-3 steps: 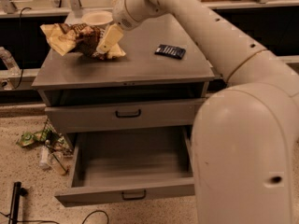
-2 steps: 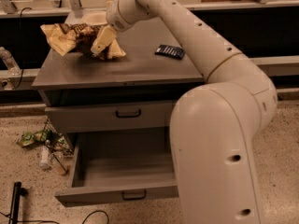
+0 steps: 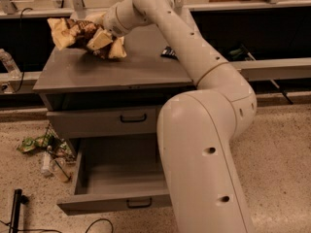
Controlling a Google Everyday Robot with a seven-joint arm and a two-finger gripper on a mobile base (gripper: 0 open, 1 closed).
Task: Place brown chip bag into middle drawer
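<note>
One pale robot arm [image 3: 204, 144] has swung its bulky elbow nearer the camera within the last second, and it now masks the right side of the wide grey metal middle drawer [image 3: 114, 181], which stands pulled out and bare below the closed handled drawer [image 3: 107, 118]. At the arm's far end, the gripper [image 3: 108, 41] remains at the back left of the grey tabletop [image 3: 126, 69], its jaws closing on the brown chip bag [image 3: 77, 30]. This crumpled foil packet, dark in the middle and pale yellow at its ends, looks bunched and slightly raised. The grasp is still being made, and the carry down to the drawer is left. A small flat black packet [image 3: 168, 52] lies apart, to the right.
</note>
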